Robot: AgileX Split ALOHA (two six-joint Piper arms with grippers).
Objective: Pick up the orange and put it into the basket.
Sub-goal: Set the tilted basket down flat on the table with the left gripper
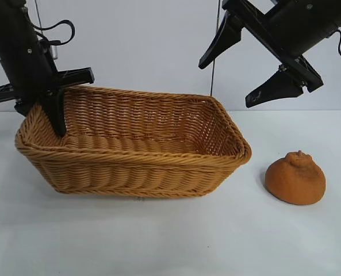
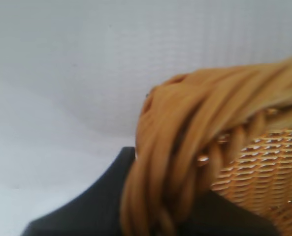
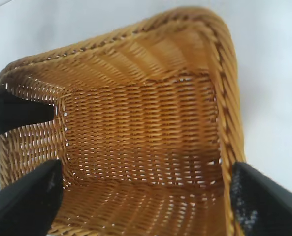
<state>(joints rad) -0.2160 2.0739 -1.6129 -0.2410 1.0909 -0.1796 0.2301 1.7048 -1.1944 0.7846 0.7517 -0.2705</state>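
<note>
Orange: the orange (image 1: 295, 179) sits on the white table (image 1: 170, 241) toward the right edge, knobbly bump up, rough skin showing, nothing touching it.

Orange and basket: the fruit rests just beside the right end of the basket (image 1: 133, 164), outside it and apart from the braided rim.

Basket: a long golden-tan wicker basket stands upright on the table's left-centre, its sloping walls and woven floor bare in the right wrist view (image 3: 141, 142).

Right gripper: the right gripper (image 1: 241, 69) hangs in the air above the basket's right end, tilted, its two black fingers spread wide apart and holding nothing; the orange lies below it and farther toward the right edge. In the right wrist view the fingertips (image 3: 30, 196) frame the basket's interior from above.

Left gripper: the left gripper (image 1: 46, 112) is at the basket's far-left corner, one dark finger reaching down inside the wall; in the left wrist view the braided rim (image 2: 200, 147) passes across a black finger (image 2: 86, 211) at close range. Whether its fingers press the rim or merely straddle it cannot be told.

Backdrop: a plain pale wall (image 1: 147, 40) closes the table's far edge.
</note>
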